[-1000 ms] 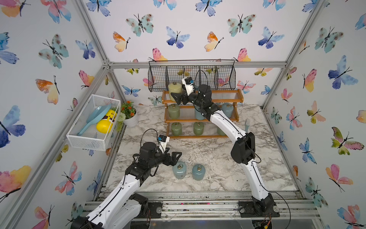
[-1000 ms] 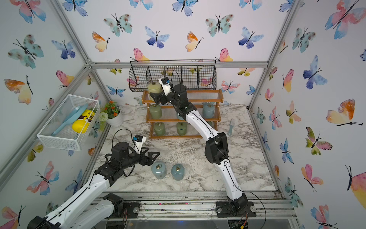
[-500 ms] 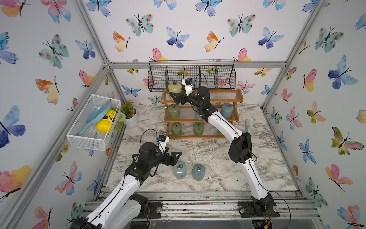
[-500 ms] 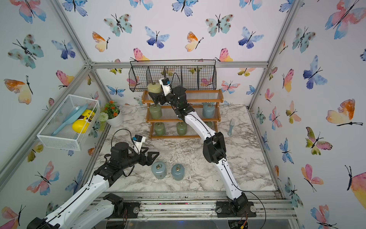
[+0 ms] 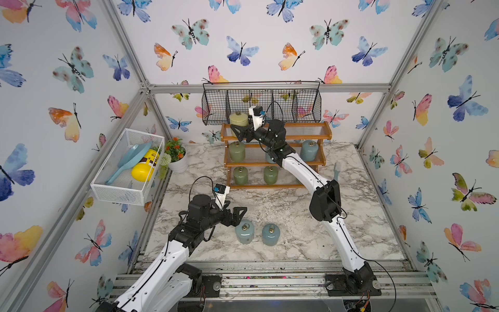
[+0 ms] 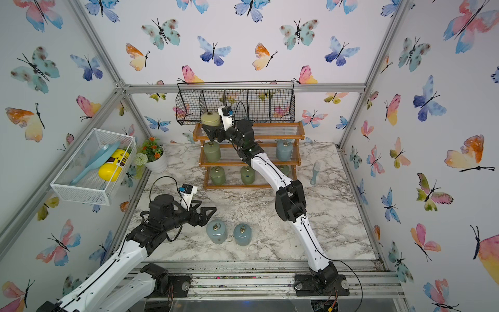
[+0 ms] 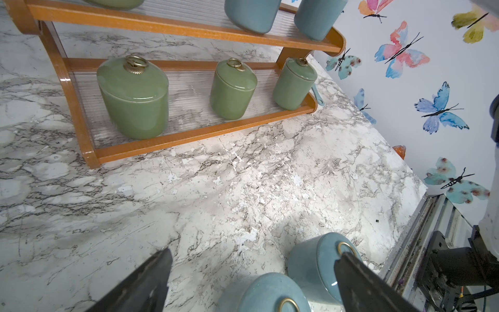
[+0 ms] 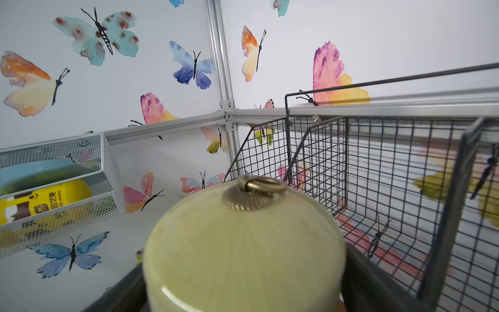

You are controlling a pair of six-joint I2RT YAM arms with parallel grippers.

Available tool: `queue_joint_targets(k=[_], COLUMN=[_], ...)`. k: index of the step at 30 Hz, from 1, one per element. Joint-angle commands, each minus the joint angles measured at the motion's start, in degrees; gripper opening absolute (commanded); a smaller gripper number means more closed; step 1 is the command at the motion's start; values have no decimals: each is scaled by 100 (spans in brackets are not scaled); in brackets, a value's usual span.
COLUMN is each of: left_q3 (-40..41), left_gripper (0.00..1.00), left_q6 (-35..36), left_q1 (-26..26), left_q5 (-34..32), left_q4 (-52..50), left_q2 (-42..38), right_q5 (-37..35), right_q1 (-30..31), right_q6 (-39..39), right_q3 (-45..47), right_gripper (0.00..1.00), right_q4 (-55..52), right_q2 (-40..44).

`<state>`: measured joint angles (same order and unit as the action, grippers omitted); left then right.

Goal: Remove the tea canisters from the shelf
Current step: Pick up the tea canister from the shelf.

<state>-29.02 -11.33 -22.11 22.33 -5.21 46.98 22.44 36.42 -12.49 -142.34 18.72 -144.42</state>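
Left gripper (image 5: 239, 216): spread wide over two glossy blue canisters (image 5: 244, 231) on marble table (image 5: 283, 205)
Right gripper (image 5: 235, 133): black jaws flank domed yellow canister (image 5: 238, 118), grip unclear
Shelf (image 5: 310, 134): wood frame, ribbed clear tiers; yellow canister on top tier

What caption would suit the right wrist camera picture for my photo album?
Pale yellow tea canister sitting between the right tool's dark fingers, black wire basket beyond.

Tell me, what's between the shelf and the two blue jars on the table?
Only bare marble tabletop, from the shelf to the two blue tea canisters, seen in the left wrist view.
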Motion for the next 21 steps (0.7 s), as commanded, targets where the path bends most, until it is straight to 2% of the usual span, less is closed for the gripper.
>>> queue_joint_targets(k=[1, 7, 21], left_q3=[78, 94, 132], left_gripper=[98, 98, 98], left_q6=[63, 52, -21], left_q1=[32, 33, 31], left_q5=[-10, -18, -39], left_q4=[-85, -93, -103], left_q2=[-82, -108, -200], right_q5=[41, 10, -78], right_q1=[-28, -25, -73], right_q6=[-85, 111, 370], right_q3=[-75, 363, 811], right_gripper=[91, 85, 81], right_q4=[261, 317, 399], right_q2=[15, 388, 1086])
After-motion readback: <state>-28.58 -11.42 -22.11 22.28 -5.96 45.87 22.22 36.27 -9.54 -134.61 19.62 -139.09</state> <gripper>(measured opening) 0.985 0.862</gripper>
